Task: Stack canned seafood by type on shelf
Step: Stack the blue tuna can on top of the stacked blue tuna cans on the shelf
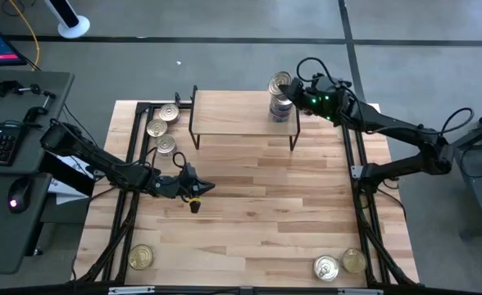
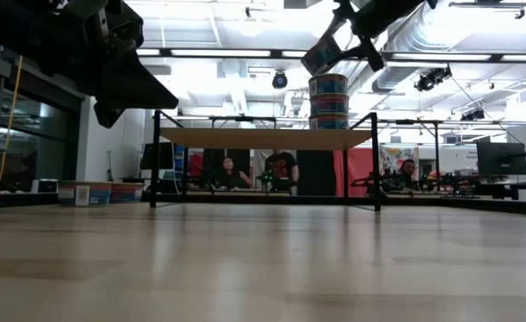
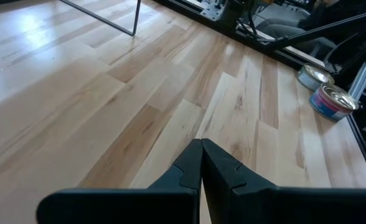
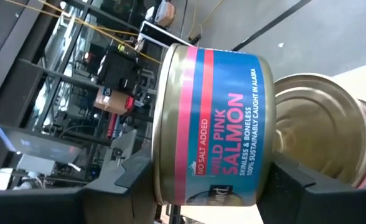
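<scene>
While left end effector (image 1: 198,188) closed empty, right end effector (image 4: 201,180) clamps round glossy-labelled salmon tin (image 4: 211,124).

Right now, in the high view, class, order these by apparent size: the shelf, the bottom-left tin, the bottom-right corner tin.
1. The shelf, clearly the largest.
2. The bottom-left tin and the bottom-right corner tin look alike, so I won't rank them.
</scene>
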